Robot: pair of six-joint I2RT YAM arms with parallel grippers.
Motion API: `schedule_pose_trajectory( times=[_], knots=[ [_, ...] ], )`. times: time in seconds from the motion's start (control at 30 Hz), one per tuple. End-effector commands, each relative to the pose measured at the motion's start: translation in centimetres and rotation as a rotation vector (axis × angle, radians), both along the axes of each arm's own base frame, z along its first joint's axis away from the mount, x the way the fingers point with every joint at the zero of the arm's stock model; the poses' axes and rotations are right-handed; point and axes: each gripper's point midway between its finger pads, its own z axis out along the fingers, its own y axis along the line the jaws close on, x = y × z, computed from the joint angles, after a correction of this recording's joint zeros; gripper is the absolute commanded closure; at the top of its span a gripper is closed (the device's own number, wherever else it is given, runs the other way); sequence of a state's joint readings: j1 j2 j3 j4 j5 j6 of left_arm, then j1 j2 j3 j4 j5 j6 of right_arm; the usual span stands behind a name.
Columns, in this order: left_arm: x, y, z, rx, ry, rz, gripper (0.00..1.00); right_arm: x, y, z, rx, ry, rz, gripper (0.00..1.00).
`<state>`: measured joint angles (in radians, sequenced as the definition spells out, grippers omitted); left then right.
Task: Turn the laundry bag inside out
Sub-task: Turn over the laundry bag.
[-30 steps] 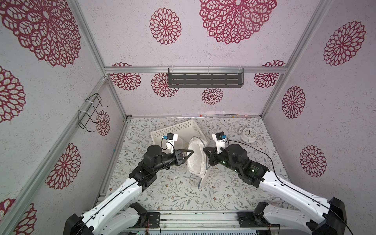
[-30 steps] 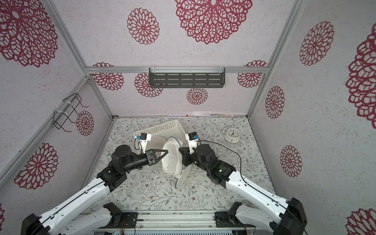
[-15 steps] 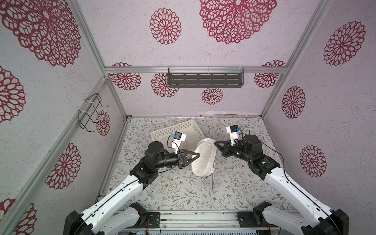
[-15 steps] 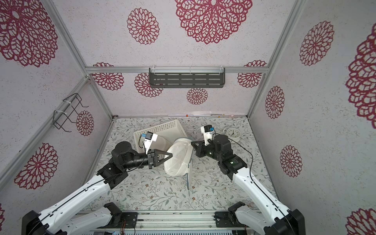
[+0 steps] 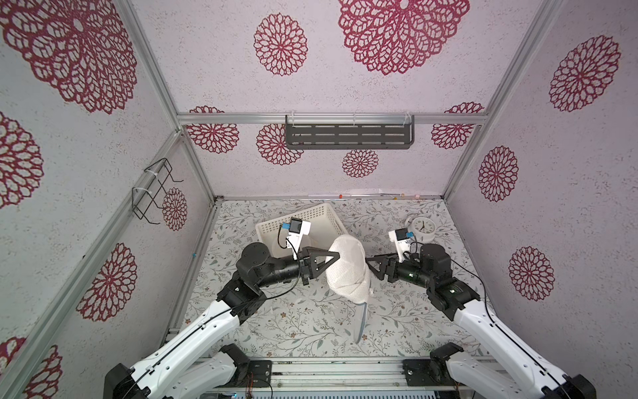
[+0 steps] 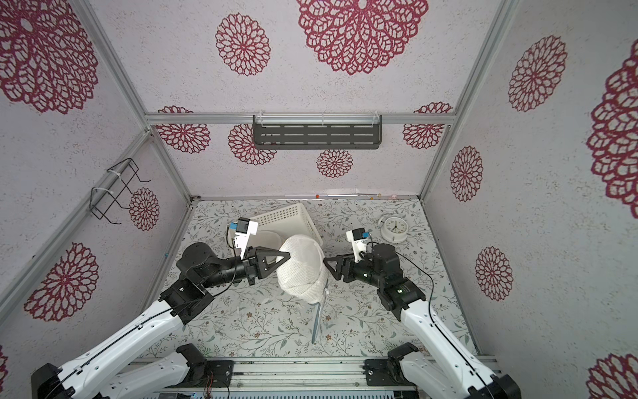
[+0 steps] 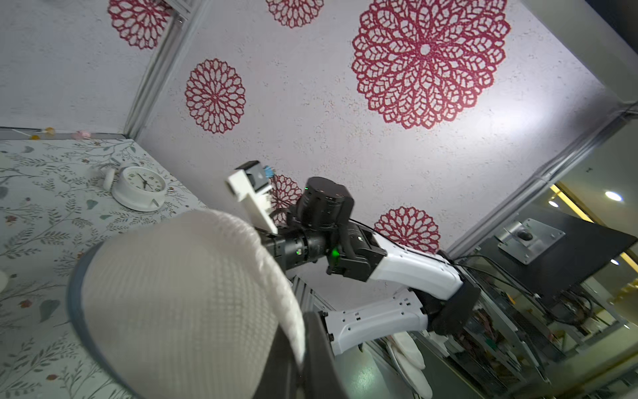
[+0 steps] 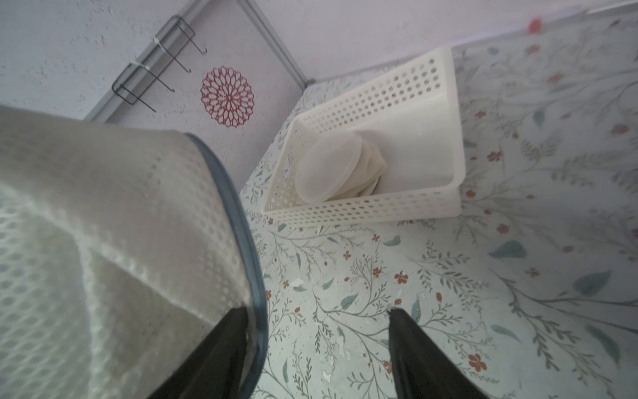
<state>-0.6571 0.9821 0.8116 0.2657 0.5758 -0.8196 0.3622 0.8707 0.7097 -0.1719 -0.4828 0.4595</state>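
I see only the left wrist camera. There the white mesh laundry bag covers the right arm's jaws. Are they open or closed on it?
Observer: Open. In the right wrist view the right gripper has its jaws apart, one beside the grey zipper edge of the white mesh laundry bag.
Operator: Does the left one hold it?
Observer: Yes; in a top view the left gripper is shut on the bag's mesh.
Operator: Anything hanging?
Observer: A grey strip hangs from the bag toward the floral table.

White mesh bag (image 5: 347, 273), centre frame, with grey-blue trim (perhaps a zip); white perforated basket (image 5: 321, 216); pale walls (image 5: 207, 69) bearing crimson rosettes; floor (image 5: 276, 328) sprigged with leaves.
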Motion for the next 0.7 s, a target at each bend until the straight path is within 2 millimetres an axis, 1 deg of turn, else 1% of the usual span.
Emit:
schedule_pose_trajectory(
  times=[0.0, 0.03, 0.1, 0.17, 0.27, 0.33, 0.43, 0.57, 0.67],
  knots=[
    [3.1, 0.8, -0.5, -0.057, 0.074, 0.146, 1.0, 0.1, -2.9, 6.1, 0.016, -0.153, -0.159, 0.22],
    [3.2, 0.7, -0.4, -0.095, 0.088, 0.144, 1.0, -0.4, -2.8, 6.6, 0.025, -0.165, -0.145, 0.21],
    [3.5, 0.6, 0.1, -0.154, 0.108, 0.137, 1.0, -1.5, -1.8, 7.0, 0.067, -0.173, -0.069, 0.19],
    [3.7, 0.6, 0.8, -0.187, 0.12, 0.136, 1.0, -2.8, -0.7, 6.7, 0.127, -0.16, 0.019, 0.19],
    [3.8, 0.6, 1.9, -0.237, 0.13, 0.132, 1.0, -3.9, 0.2, 6.2, 0.201, -0.161, 0.088, 0.19],
    [3.9, 0.7, 2.5, -0.267, 0.148, 0.134, 1.0, -4.0, 0.5, 5.7, 0.224, -0.154, 0.112, 0.21],
    [4.3, 0.9, 2.9, -0.333, 0.199, 0.134, 1.0, -3.3, 0.8, 4.6, 0.238, -0.141, 0.108, 0.24],
    [4.6, 1.0, 3.7, -0.449, 0.268, 0.098, 1.0, -4.0, 2.4, 4.2, 0.331, -0.153, 0.2, 0.25],
    [4.5, 0.7, 4.1, -0.5, 0.293, 0.05, 1.0, -3.6, 3.3, 3.2, 0.306, -0.151, 0.207, 0.27]
  ],
)
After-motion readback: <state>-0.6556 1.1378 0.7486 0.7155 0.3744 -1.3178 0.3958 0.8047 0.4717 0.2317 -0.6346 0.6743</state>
